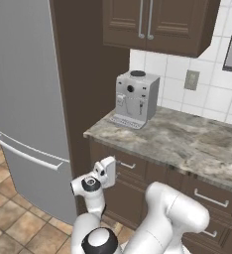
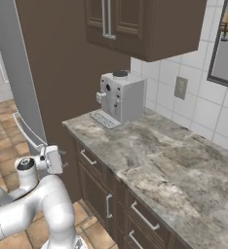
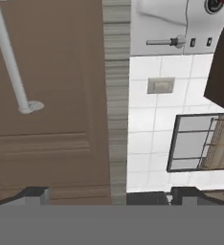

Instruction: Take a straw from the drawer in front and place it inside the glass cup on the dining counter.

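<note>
My gripper (image 1: 112,167) hovers just in front of the closed top-left drawer (image 1: 133,167) under the marble worktop, level with its silver bar handle (image 1: 128,165). In the hand view, which is rolled sideways, the drawer (image 3: 61,105) shows as a brown panel with its handle (image 3: 8,57) at the upper left. The gripper (image 3: 113,195) is open, its fingertips (image 3: 35,194) far apart with nothing between them. From the right base view the gripper (image 2: 62,156) sits left of that drawer (image 2: 91,163). The straw is hidden. The glass cup and dining counter are out of view.
A silver coffee machine (image 1: 135,99) stands on the marble worktop (image 1: 187,141). A grey fridge (image 1: 24,99) and a tall dark brown panel (image 1: 88,74) rise to the left. More closed drawers (image 1: 209,198) run to the right. Wall cabinets (image 1: 152,25) hang above.
</note>
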